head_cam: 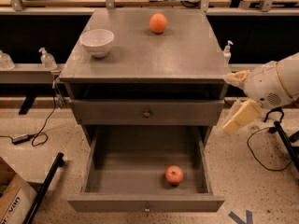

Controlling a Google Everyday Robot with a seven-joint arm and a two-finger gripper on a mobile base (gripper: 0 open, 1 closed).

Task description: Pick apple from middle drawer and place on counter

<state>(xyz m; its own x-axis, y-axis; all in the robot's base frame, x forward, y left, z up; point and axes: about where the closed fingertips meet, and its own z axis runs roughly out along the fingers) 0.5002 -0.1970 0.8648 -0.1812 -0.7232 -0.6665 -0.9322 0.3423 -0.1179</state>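
The apple [174, 174], small and red, lies in the front right part of the open middle drawer [145, 202], which is pulled out at the bottom of the grey cabinet. The counter [182, 55] is the cabinet's flat grey top. My gripper [228, 104] hangs in the air at the cabinet's right side, a little higher than the counter. Its cream fingers [241, 117] are spread apart and hold nothing. It is above and to the right of the apple.
A white bowl [97, 41] stands on the counter's left, and an orange fruit [158, 23] lies at its back middle. Pump bottles [47, 59] [227, 51] stand on low ledges either side. A cardboard box [13, 200], a black pole [44, 190] and cables [32, 136] lie on the floor.
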